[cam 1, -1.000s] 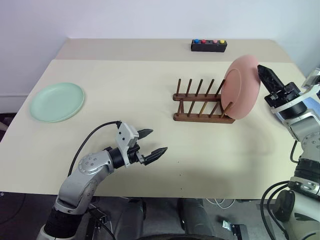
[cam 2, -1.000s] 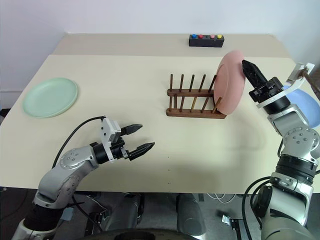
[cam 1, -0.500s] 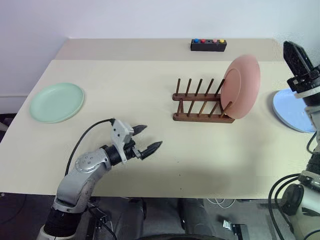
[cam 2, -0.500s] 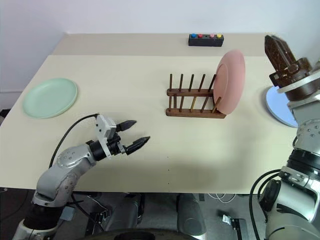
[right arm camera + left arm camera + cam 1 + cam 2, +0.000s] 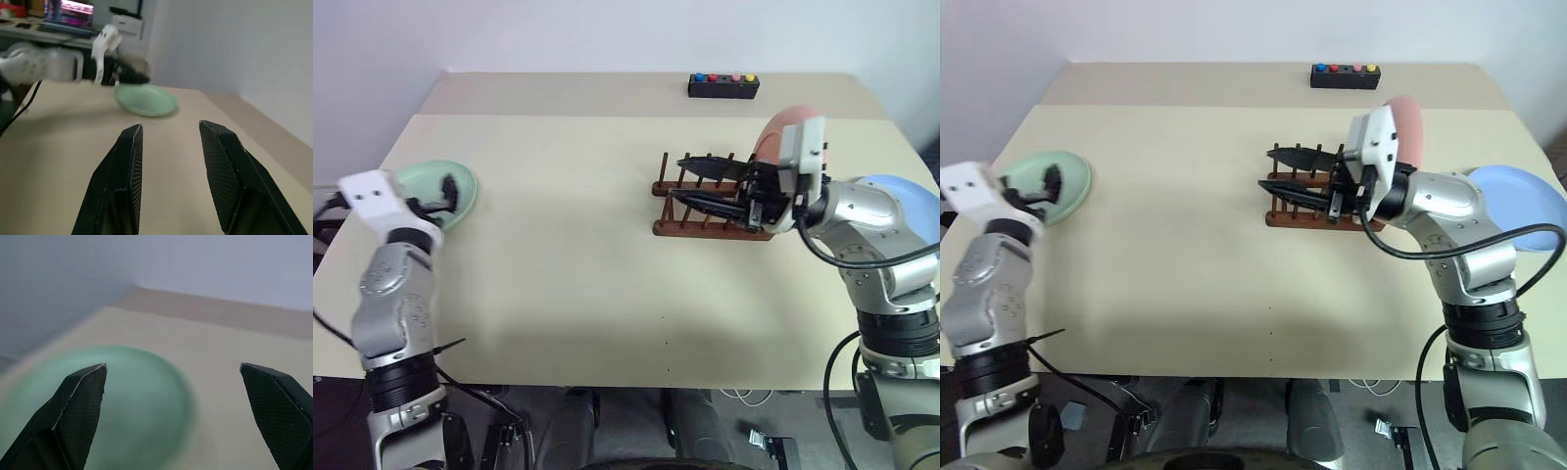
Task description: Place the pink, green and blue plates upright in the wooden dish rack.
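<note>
Left gripper point(image 5: 173, 396), jaws spread wide, is still moving above the green plate point(image 5: 438, 186), probably touching nothing yet; right gripper point(image 5: 1285, 171) part-open, empty.

Black button box point(image 5: 723, 86) at far table point(image 5: 578, 245) edge; red, blue, pink, yellow buttons on top.

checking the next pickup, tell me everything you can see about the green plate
The green plate is round, shallow, pale mint and matte, like plastic, with a low raised rim. It lies flat, face up, near the table's left edge, far from the wooden dish rack. The left gripper hangs over it with fingers spread wide; whether they touch it cannot be told. Nothing lies in the plate.
</note>
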Controlling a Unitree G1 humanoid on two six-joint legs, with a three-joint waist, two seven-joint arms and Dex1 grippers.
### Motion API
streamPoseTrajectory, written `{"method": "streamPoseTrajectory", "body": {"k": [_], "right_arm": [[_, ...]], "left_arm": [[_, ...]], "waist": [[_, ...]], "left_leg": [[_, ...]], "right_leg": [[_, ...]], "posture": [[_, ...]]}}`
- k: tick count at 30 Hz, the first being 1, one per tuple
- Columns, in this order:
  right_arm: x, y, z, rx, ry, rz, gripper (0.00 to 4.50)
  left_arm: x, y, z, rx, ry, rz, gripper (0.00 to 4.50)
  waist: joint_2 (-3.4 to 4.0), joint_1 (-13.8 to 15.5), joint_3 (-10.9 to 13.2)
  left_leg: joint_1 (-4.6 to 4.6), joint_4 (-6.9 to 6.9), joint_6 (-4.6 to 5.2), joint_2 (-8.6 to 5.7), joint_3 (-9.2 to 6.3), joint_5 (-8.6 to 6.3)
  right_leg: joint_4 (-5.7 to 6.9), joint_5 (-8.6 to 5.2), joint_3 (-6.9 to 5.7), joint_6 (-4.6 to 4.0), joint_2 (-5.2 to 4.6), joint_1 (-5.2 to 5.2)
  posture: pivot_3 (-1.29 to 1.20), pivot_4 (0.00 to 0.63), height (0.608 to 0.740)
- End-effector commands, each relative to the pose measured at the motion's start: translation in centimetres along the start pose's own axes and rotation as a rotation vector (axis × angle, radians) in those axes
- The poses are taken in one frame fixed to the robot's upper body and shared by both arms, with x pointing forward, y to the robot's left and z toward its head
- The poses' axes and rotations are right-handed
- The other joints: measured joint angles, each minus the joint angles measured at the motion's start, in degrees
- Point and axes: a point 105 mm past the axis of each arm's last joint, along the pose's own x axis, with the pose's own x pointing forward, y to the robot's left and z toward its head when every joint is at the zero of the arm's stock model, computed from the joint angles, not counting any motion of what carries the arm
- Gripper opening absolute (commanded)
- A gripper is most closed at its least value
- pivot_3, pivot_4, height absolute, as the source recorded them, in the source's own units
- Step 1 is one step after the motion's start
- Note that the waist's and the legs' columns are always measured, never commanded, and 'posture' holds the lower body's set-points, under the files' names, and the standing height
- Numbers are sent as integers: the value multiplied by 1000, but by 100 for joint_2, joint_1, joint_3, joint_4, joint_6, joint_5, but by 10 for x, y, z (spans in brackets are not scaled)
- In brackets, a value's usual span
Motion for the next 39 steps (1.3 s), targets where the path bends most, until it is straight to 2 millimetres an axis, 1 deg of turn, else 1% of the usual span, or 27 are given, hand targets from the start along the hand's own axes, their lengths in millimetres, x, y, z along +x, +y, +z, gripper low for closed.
{"method": "streamPoseTrajectory", "body": {"k": [1,2,5,6,8,10,13,16,19,22,25,26,29,32,34,35,37,39], "right_arm": [[4,5,0,-40,-12,32,1807],[4,6,-1,-33,-14,35,1807],[5,7,-2,-22,-23,38,1807],[6,9,-3,-16,-21,48,1807],[7,17,-9,-3,-3,88,1807],[7,21,-12,0,6,97,1807],[8,22,-14,2,0,83,1807],[8,21,-14,4,2,68,1807],[7,21,-15,5,2,60,1807],[6,19,-15,1,6,42,1847],[4,19,-16,1,9,32,1847],[4,19,-16,1,9,31,1847],[4,19,-16,2,10,29,1847],[4,19,-16,2,11,29,1847],[5,19,-16,0,10,26,1847],[6,18,-16,-6,12,21,1847],[7,14,-17,-44,32,11,1847],[9,12,-20,-78,51,4,1847]], "left_arm": [[0,56,5,-54,30,284,4500],[0,61,2,-62,47,306,4500],[2,67,-2,-25,81,313,4500],[4,71,-7,-20,115,323,4500],[6,83,-13,-47,163,374,4500],[10,88,-17,-91,197,383,4500],[22,72,-29,-141,271,281,4500],[28,73,-33,-160,296,318,4500],[32,71,-34,-184,302,316,4500],[34,68,-41,-236,332,340,3635],[35,68,-41,-245,331,349,2169],[35,68,-41,-245,329,348,1582],[35,68,-41,-245,326,348,40],[34,68,-42,-246,325,348,40],[35,61,-37,-247,302,310,40],[37,52,-29,-254,257,258,40],[38,24,-2,-241,125,136,40],[34,3,13,-225,51,62,40]], "waist": [[-5,11,-1],[-6,7,-1],[-15,21,-3],[-16,21,-4],[-18,19,-5],[-22,0,-7],[-22,-2,-7],[-25,-5,-8],[-26,-7,-9],[-26,-11,-9],[-27,-15,-9],[-27,-16,-9],[-28,-11,-10],[-29,-10,-11],[-29,-10,-11],[-29,-10,-11],[-30,18,-11],[-35,40,-11]], "left_leg": [[0,1,0,0,-4,0],[0,1,0,0,-5,0],[0,3,-2,0,-5,1],[0,3,-4,0,-5,2],[0,4,-5,0,-5,3],[1,3,-6,0,-6,3],[0,2,-6,0,-6,3],[0,3,-6,0,-6,4],[0,2,-6,0,-6,4],[0,0,-7,0,-6,4],[0,1,-7,0,-6,4],[0,0,-7,0,-6,4],[0,1,-7,0,-6,4],[0,2,-7,0,-6,4],[0,2,-7,0,-6,4],[0,2,-7,-1,-6,4],[0,2,-8,-1,-5,4],[-5,6,-9,-1,-7,5]], "right_leg": [[1,0,-3,0,1,0],[2,0,-4,0,1,0],[3,1,-4,0,1,1],[4,1,-4,-1,1,1],[5,1,-4,-1,2,1],[7,1,-5,-1,3,1],[8,1,-5,-1,3,-2],[10,1,-5,-1,2,-2],[10,1,-5,-1,2,-3],[10,1,-5,-1,2,-5],[11,1,-5,-1,0,-5],[11,2,-5,-1,0,-5],[12,2,-5,-1,1,-6],[12,2,-5,-1,0,-5],[12,2,-5,-1,0,-4],[12,2,-5,-1,0,-5],[12,2,-5,-2,0,-5],[12,3,-6,-1,-1,-4]], "posture": [[0,150,734],[0,150,734],[0,150,734],[0,150,734],[0,150,734],[0,150,734],[0,150,734],[0,150,734],[0,150,734],[0,150,734],[0,150,734],[0,150,734],[0,150,734],[0,150,734],[0,150,734],[0,150,734],[0,150,734],[0,150,734]]}}
